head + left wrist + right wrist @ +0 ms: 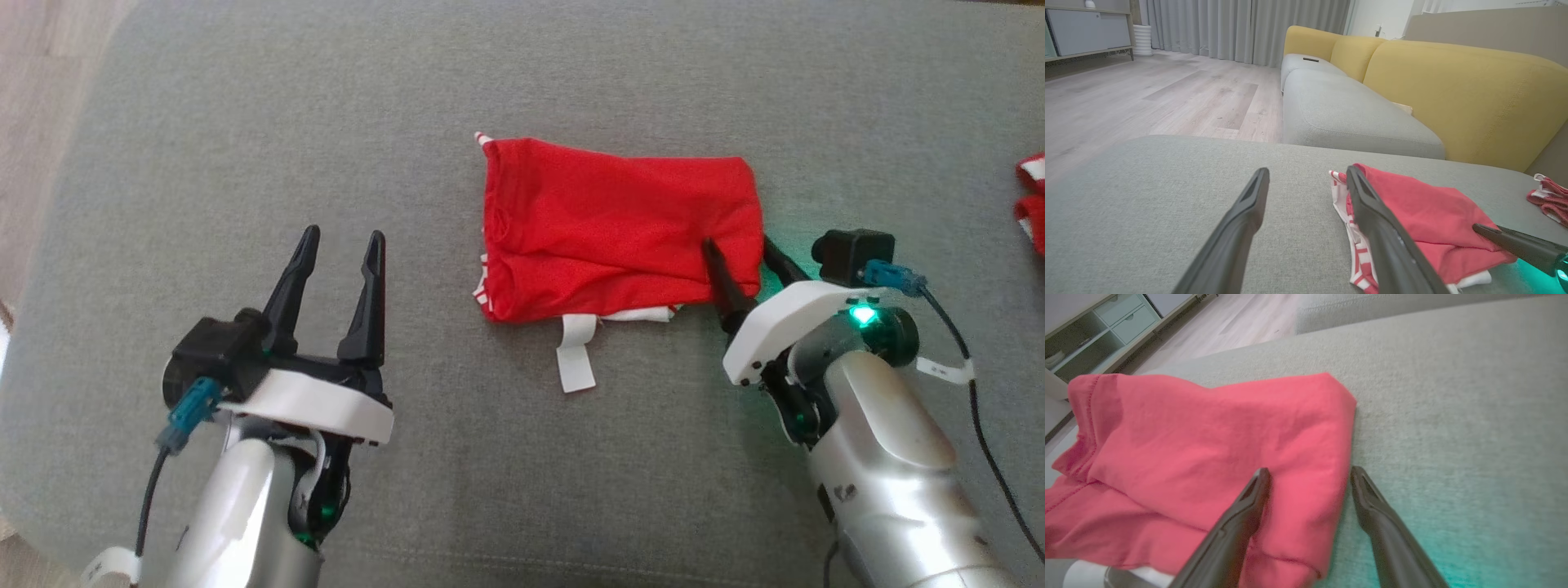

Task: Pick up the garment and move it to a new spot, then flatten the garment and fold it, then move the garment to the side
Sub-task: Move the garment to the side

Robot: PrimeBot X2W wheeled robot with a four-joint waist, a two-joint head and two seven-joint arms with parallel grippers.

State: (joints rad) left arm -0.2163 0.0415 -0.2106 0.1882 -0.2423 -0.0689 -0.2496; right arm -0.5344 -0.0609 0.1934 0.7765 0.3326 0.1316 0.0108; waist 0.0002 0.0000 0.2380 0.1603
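Note:
The garment [612,229] is red with red-and-white striped trim, folded into a flat rectangle in the middle of the grey cushion [245,147]. A white strip [576,353] sticks out from its near edge. My right gripper [739,249] is open and straddles the garment's right near corner, one finger over the cloth and the other on bare cushion beside it. The right wrist view shows the garment [1208,449] between and left of the right gripper [1308,473]. My left gripper [341,237] stands open over bare cushion, left of the garment [1421,212].
Another red-and-white cloth [1033,200] lies at the cushion's far right edge. A yellow-backed sofa [1453,81] with grey seats stands beyond the cushion, wooden floor [1147,94] to its left. Bare cushion surrounds the garment on all sides.

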